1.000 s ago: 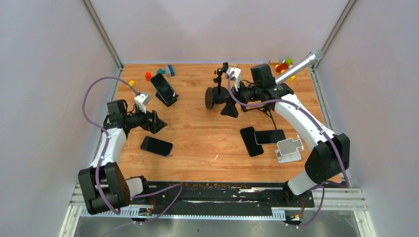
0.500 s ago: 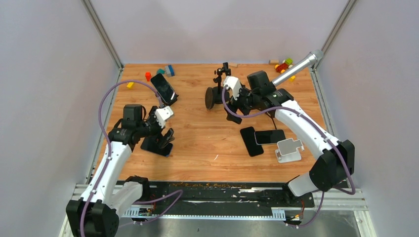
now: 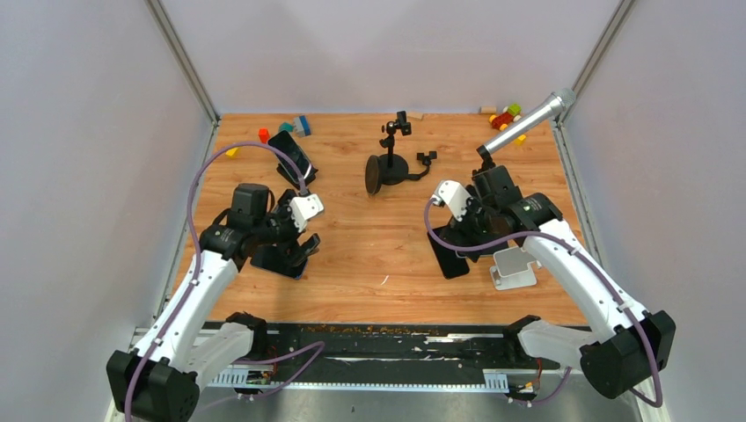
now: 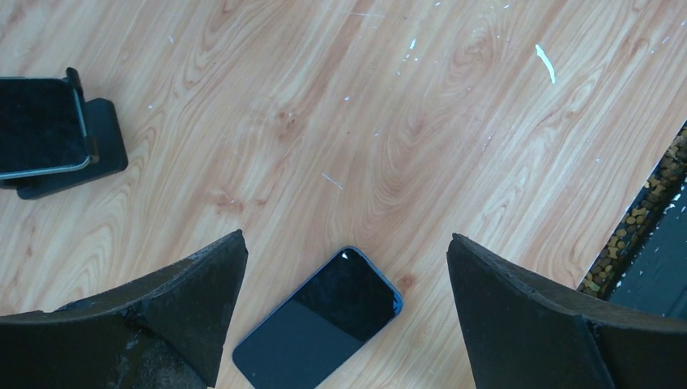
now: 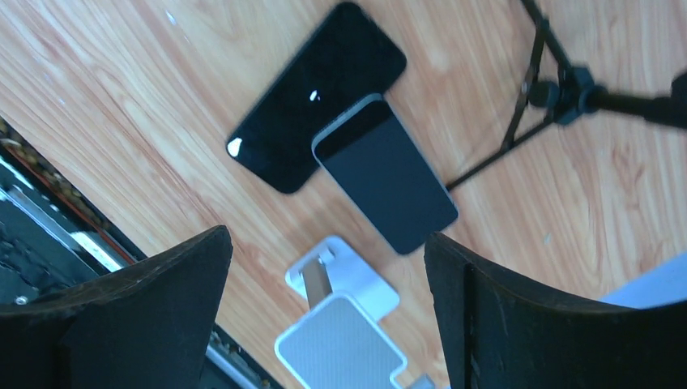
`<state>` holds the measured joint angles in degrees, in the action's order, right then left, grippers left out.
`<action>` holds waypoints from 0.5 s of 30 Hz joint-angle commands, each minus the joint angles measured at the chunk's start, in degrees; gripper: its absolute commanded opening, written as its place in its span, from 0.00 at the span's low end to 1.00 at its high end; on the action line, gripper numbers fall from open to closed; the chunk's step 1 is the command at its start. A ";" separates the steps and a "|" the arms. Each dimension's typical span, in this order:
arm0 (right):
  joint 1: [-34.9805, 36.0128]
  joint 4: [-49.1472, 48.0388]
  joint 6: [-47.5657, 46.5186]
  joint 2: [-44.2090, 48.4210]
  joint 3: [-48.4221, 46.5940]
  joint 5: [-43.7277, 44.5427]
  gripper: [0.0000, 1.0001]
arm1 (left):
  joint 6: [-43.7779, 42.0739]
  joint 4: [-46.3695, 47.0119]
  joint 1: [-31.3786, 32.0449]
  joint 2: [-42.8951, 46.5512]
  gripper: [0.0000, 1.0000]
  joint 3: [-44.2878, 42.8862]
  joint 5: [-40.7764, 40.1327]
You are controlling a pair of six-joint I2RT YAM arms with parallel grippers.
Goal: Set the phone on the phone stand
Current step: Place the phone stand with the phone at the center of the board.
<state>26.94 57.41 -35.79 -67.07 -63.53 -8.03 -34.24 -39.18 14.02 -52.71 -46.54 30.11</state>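
While both arms are hovering with nothing held, most of the phone-placing job is waiting to be done.
Left end effector [image 4: 346, 239] is gaping wide over a dark phone [image 4: 320, 320] lying flat on the desk [image 3: 369, 237]. Right end effector [image 5: 326, 235] is also gaping wide, over a grey phone [image 5: 385, 174] lying partly across a black phone [image 5: 320, 97], beside an empty white stand [image 5: 340, 324]. Another phone [image 4: 40, 126] is already leaning on a black stand [image 4: 105, 146].

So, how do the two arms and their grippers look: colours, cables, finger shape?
Both the left arm and right arm have white links with black joints. A purple cable loops along each. Each wrist carries a small white camera block. The left gripper and right gripper have broad, black, wedge-shaped fingers with a rough matte surface.
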 commanded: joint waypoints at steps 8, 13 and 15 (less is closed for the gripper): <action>-6.15 10.60 -5.23 5.09 0.93 6.11 0.90 | 4.01 7.45 6.29 -3.82 1.00 0.51 -9.02; -6.13 6.76 -3.79 4.69 -0.88 3.78 0.90 | 5.93 10.90 6.62 -6.45 1.00 -0.49 -13.18; -6.14 3.37 -2.58 4.14 -1.91 1.97 0.90 | 6.61 12.14 6.91 -8.22 1.00 -1.96 -13.20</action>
<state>20.91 66.35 -39.68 -62.92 -62.28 -3.57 -30.13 -32.03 20.29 -58.96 -46.06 19.81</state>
